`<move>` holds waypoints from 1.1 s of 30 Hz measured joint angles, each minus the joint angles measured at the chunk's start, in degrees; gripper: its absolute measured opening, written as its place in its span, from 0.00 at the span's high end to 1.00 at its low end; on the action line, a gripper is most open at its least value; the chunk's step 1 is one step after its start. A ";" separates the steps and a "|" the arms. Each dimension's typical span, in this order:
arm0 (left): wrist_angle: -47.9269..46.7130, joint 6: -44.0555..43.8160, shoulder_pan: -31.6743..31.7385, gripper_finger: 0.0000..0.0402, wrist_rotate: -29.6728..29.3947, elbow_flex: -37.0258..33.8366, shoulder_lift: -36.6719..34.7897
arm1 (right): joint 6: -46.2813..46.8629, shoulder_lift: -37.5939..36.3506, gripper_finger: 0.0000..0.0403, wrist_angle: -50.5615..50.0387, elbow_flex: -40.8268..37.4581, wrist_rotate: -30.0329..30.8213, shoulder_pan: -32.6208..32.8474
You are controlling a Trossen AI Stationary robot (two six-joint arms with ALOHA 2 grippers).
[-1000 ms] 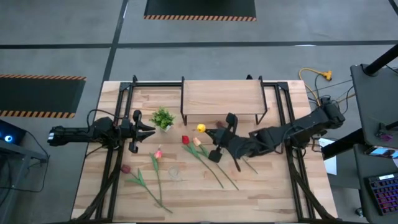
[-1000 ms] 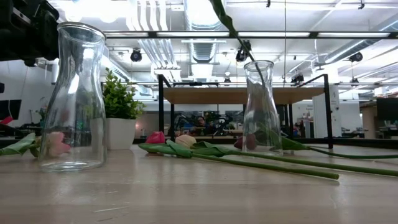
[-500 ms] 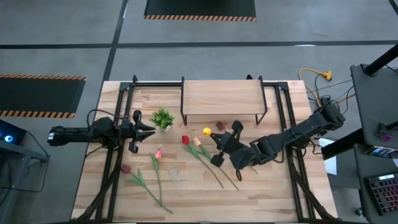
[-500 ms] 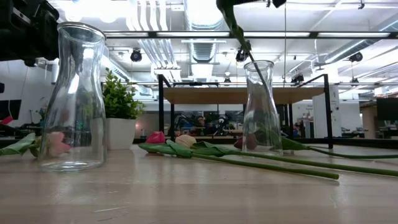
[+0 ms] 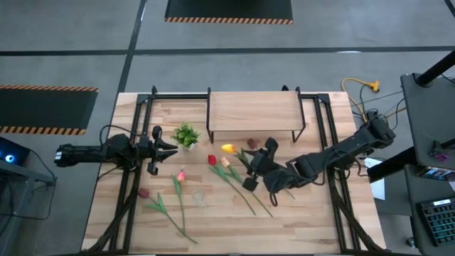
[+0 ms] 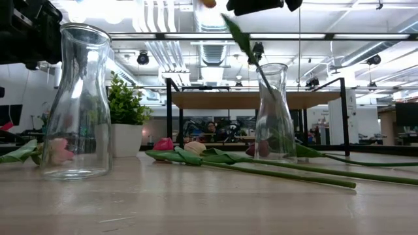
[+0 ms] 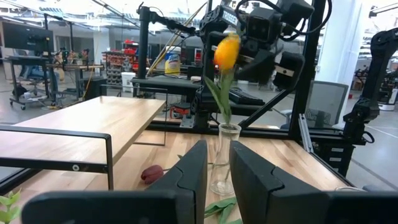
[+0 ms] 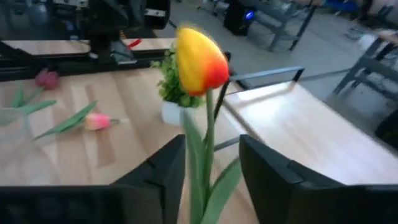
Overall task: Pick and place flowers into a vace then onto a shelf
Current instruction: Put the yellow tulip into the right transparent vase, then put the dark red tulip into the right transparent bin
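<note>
Tabletop (image 5: 320, 220) of light planks fills most of what we see from above, with the shelf (image 5: 252, 110) standing at its far edge between black frame rails. On the left we see the left arm stretched along the table, its gripper (image 5: 170, 147) near the small potted plant (image 5: 186, 134); its fingers (image 7: 186, 177) stand slightly apart in its wrist camera, with nothing between them. From the right side the right arm reaches in toward the middle, and the right gripper (image 5: 250, 162) sits above a clear glass vase (image 6: 274, 112). Its fingers (image 8: 273, 180) are spread on either side of a yellow tulip (image 8: 199, 59), and we cannot tell whether they touch the stem. That tulip stands tilted in the vase, head up. A second, empty vase (image 6: 77, 101) stands nearer the low camera. The other flowers lie flat on the planks: a red one (image 5: 212, 159) and a peach one (image 5: 225, 163) mid-table, a pink one (image 5: 181, 176) and a maroon one (image 5: 144, 193) to the left, and a dark head (image 5: 250, 141) by the shelf legs
</note>
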 joint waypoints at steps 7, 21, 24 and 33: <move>0.06 0.00 -0.01 0.87 0.01 0.00 -0.02 | 5.71 -4.63 0.52 -8.97 0.00 -0.92 0.66; 0.03 0.00 -0.02 0.87 0.01 0.00 -0.02 | 28.19 -14.51 0.53 -31.83 -0.79 -9.04 2.37; 0.02 0.00 -0.02 0.87 0.02 0.00 -0.02 | 35.06 -15.13 0.53 -37.81 -1.41 -11.49 2.89; 0.04 0.00 0.00 0.87 0.02 0.00 -0.02 | 40.54 -13.22 0.53 -40.22 -6.17 -15.23 3.41</move>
